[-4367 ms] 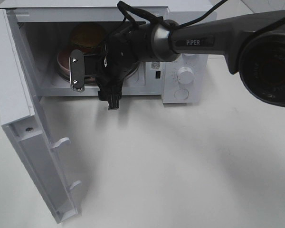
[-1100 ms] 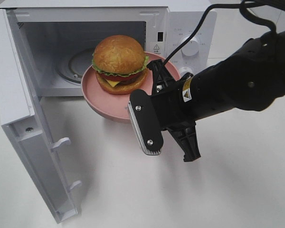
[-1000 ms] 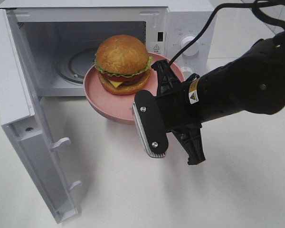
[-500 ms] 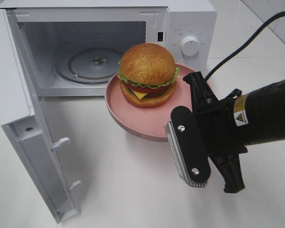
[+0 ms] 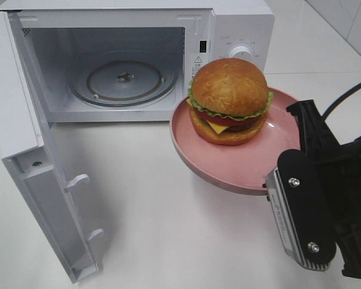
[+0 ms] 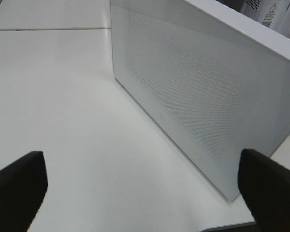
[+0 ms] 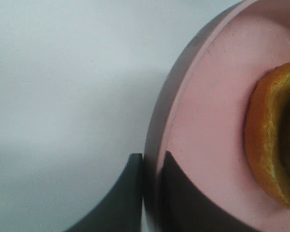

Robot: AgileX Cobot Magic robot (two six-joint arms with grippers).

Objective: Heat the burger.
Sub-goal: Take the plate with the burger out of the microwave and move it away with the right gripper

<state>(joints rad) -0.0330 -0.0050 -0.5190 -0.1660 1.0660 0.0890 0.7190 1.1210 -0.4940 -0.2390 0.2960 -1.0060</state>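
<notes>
The burger [image 5: 230, 100] has a golden-brown bun, lettuce, tomato and cheese. It sits on a round pink plate [image 5: 228, 162] that is held in the air in front of the white microwave's [image 5: 240, 27] control panel, outside the open cavity. My right gripper [image 5: 289, 150] is shut on the plate's rim at its right side. In the right wrist view the right gripper [image 7: 152, 193] clamps the plate [image 7: 208, 121] by its rim, with the burger [image 7: 273, 140] at the frame's edge. My left gripper [image 6: 140, 188] is open and empty beside the microwave door [image 6: 198, 96].
The microwave door [image 5: 24, 138] stands swung wide open at the left, its latch hooks facing inward. The glass turntable [image 5: 123, 78] lies bare inside the cavity. Two dials [image 5: 239, 51] sit on the panel behind the burger. White tabletop [image 5: 156, 229] lies in front.
My right gripper drew the plate with the burger out of the microwave cavity, then moved it right and toward the front. The turntable now shows bare. The door has not moved.
</notes>
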